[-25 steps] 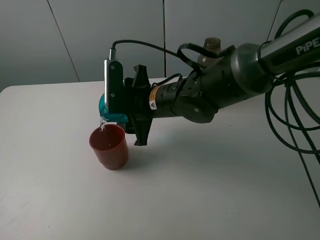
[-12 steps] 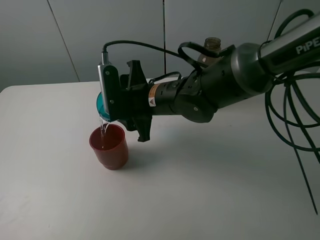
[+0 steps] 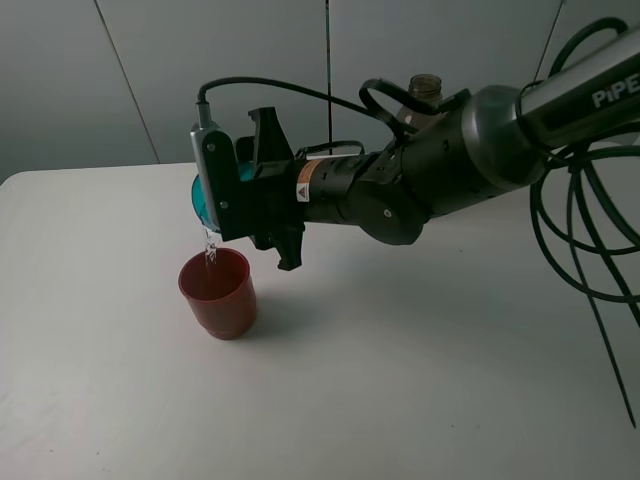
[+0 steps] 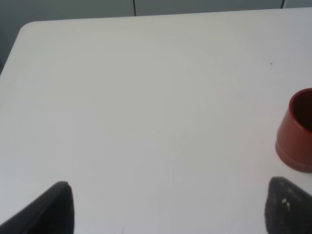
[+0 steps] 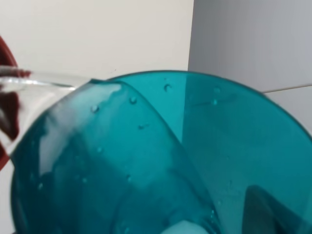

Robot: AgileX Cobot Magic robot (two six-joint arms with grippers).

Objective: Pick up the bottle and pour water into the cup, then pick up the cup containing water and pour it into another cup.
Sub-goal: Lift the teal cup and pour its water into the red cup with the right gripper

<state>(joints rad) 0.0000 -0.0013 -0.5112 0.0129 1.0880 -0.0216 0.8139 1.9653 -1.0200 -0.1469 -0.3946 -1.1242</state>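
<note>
My right gripper [image 3: 228, 198] reaches across to the left and is shut on the teal cup [image 3: 200, 197]. It holds the cup tipped on its side above the red-brown cup [image 3: 217, 296]. A thin stream of water [image 3: 210, 245] falls from the teal cup's rim into the red-brown cup. In the right wrist view the teal cup [image 5: 146, 156] fills the frame, with water [image 5: 39, 83] running off its rim. The bottle [image 3: 424, 91] stands behind the right arm, only its neck showing. My left gripper [image 4: 173, 209] is open and empty over the table, with the red-brown cup [image 4: 296, 131] off to one side.
The white table [image 3: 420, 380] spreads around the red-brown cup. Black cables [image 3: 590, 230] hang at the right. The right arm [image 3: 430, 185] spans the middle of the table. A grey wall panel [image 3: 80, 80] stands behind.
The right wrist has rolled further and lifted slightly, tipping the teal cup more. Water keeps streaming into the red-brown cup, which has not moved.
</note>
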